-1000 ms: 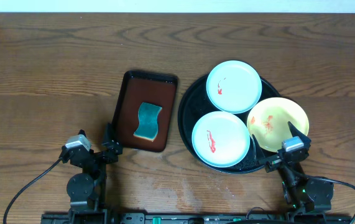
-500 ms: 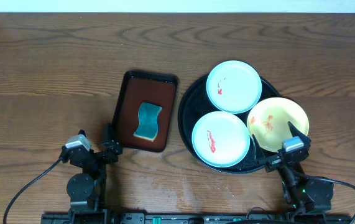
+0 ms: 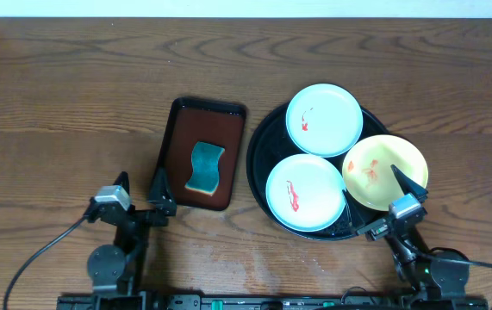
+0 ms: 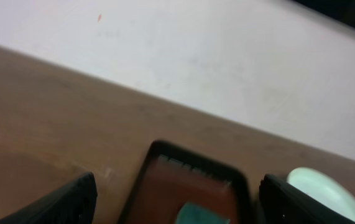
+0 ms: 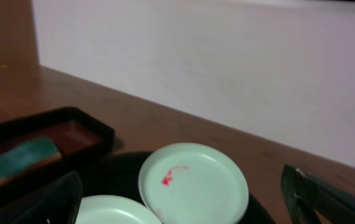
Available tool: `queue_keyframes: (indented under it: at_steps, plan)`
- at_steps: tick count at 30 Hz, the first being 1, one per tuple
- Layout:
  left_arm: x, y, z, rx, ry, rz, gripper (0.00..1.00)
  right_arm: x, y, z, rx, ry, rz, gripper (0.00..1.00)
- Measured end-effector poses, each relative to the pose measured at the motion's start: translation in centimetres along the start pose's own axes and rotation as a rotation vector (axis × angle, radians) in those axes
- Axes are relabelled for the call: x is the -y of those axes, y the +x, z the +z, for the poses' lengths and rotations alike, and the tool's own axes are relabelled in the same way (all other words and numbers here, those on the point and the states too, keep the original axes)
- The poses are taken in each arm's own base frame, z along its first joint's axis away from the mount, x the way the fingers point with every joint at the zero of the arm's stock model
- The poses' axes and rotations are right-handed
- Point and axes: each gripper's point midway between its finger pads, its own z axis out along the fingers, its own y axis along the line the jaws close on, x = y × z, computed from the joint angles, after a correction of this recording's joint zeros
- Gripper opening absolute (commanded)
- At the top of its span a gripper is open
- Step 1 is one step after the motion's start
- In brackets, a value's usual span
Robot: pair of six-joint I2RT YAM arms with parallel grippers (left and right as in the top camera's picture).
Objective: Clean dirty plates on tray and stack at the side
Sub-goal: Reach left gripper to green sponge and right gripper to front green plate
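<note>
Though visible overhead only, yellow plate [image 3: 383, 160]

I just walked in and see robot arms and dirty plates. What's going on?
Two robot arms look ready to clean plates. The left gripper and right gripper are both open, holding nothing. The two mint plates and the yellow plate sit on the black tray, smeared red. The sponge lies untouched on the brown tray.
</note>
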Motion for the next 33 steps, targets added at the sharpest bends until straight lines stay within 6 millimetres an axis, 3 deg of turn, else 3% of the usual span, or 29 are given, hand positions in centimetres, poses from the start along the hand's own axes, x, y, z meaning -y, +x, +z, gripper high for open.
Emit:
queue_keyframes:
  at_steps: [8, 12, 17, 22, 29, 33]
  plan:
    - [4.4, -8.5, -0.5, -0.07, 0.045, -0.007, 0.84, 0.0, -6.7, -1.4, -0.089, -0.015, 0.051, 0.99]
    - [6.7, -9.7, 0.7, -0.311, 0.07, -0.052, 0.84, 0.3, -7.8, -1.6, -0.29, -0.025, 0.146, 0.99]
    - [8.4, -9.0, 2.1, -0.651, 0.061, -0.15, 0.84, 0.9, -8.3, -0.3, -0.53, -0.045, 0.256, 0.99]
    - [8.5, -7.7, 3.5, -0.829, 0.044, -0.186, 0.84, 1.7, -8.2, 2.0, -0.607, -0.071, 0.298, 0.99]
    - [7.7, -3.9, 3.3, -1.017, 0.008, -0.226, 0.82, 0.5, -5.8, 3.5, -0.695, -0.171, 0.386, 0.99]
    - [8.4, 0.0, 2.3, -1.193, 0.013, -0.141, 0.81, -0.6, -5.4, 4.0, -0.72, -0.233, 0.468, 0.99]
